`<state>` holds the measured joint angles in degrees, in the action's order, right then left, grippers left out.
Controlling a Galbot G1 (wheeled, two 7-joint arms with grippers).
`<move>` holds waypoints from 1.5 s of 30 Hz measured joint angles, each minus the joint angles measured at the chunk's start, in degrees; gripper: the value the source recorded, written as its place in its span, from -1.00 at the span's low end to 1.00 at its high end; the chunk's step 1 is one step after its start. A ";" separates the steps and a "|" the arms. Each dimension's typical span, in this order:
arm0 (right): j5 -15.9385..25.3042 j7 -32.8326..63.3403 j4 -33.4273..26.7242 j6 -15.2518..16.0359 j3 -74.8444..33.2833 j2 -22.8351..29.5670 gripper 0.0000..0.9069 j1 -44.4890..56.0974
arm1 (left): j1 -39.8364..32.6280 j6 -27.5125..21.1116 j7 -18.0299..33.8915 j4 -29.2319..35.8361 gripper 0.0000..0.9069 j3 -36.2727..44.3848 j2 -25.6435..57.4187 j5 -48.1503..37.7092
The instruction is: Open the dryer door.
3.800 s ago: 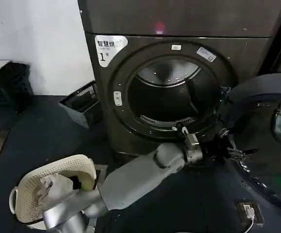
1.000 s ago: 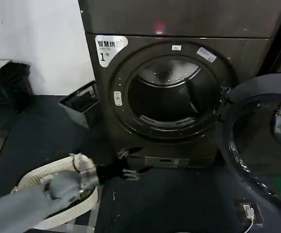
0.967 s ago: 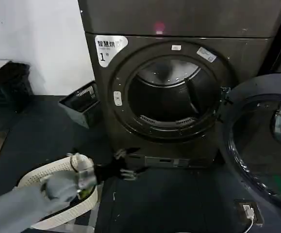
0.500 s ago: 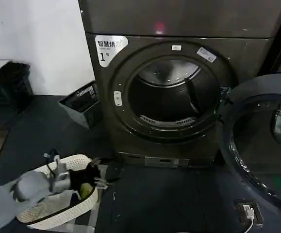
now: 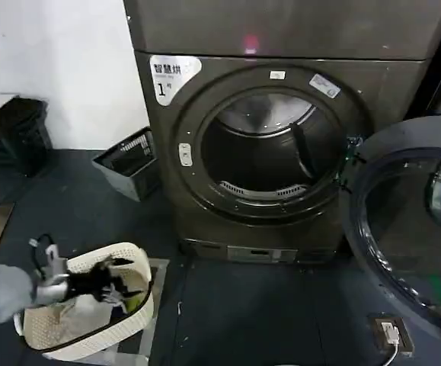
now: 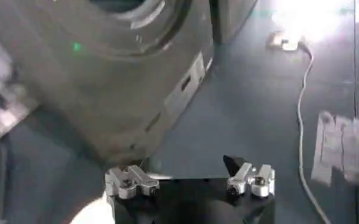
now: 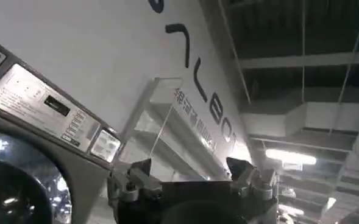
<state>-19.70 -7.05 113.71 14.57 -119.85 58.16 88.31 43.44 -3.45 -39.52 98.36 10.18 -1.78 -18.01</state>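
While the dryer door hangs wide open, left tool — fingers apart — above laundry basket, dark floor.

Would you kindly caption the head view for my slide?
Dryer door swung fully open at right, drum exposed; left gripper hovers over the laundry basket.

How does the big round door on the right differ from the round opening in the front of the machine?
The dryer door is swung wide open, standing out to the right of the machine; the drum opening sits fixed in the front panel. The door is a rim around dark tinted glass; the opening is an empty hole showing the metal drum inside. Both are round and dark grey, and they meet at the hinge.
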 joint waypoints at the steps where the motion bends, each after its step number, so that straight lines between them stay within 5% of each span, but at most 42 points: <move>1: 0.00 0.00 0.00 0.00 -0.01 0.00 1.00 0.00 | 0.01 0.21 -0.29 -0.38 1.00 -0.17 0.15 0.62; 45: 0.07 0.79 0.07 -0.42 -0.85 -0.42 1.00 0.90 | 1.18 1.19 -1.47 -1.74 1.00 -0.35 3.04 4.31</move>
<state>-19.63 -6.27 113.78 14.15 -120.70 57.75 89.21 44.63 -2.25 -41.00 96.62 9.83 1.26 -13.70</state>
